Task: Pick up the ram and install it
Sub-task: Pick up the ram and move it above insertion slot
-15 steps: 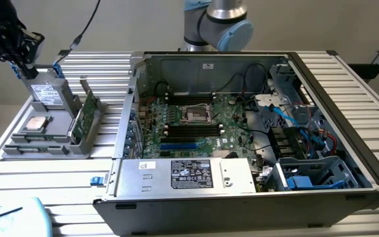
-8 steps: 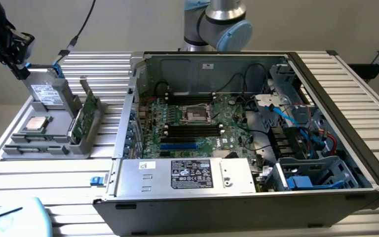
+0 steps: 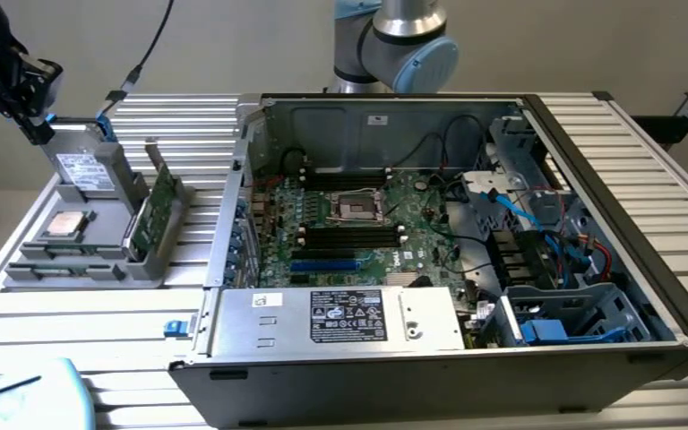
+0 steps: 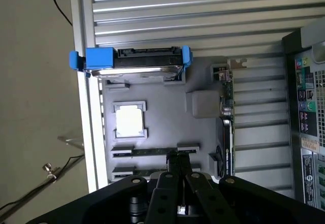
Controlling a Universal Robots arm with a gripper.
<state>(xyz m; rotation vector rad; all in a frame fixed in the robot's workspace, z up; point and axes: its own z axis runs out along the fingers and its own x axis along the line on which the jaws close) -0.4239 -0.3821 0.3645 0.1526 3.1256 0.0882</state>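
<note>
Gripper point(image 3: 31, 121) point(image 4: 177, 159) is clenched, fingers pressed together, nothing seen btwn them. In the ext view it hangs high over the far end of the grey tray point(image 3: 33, 273) point(image 4: 200, 79), at the ext view's left, well apart from the open PC case point(image 3: 440, 376).

Ram point(image 4: 147, 152) isn't picked. It sits on edge in a tray slot, a thin dark strip btwn two grey holders, at the tray's near end in the ext view. In the wrist view the gripper tips line up over that slot row, not touching. There's a 2nd similar strip in the slot beside it (can't tell if it's another stick).

Other tray items:
- Hard drive point(image 3: 81, 166) point(image 4: 137, 71) in a blue caddy stands at the far end.
- CPU point(image 3: 64, 226) point(image 4: 128, 122) lies flat mid-tray.
- Green card point(image 3: 153, 215) point(image 4: 229, 107) w/ metal bracket stands upright on the side toward the case.

Case lies lid-off on the slatted table point(image 3: 117, 313). Motherboard point(image 3: 416, 242) is exposed, w/ the PSU point(image 3: 344, 318) along the near edge.
</note>
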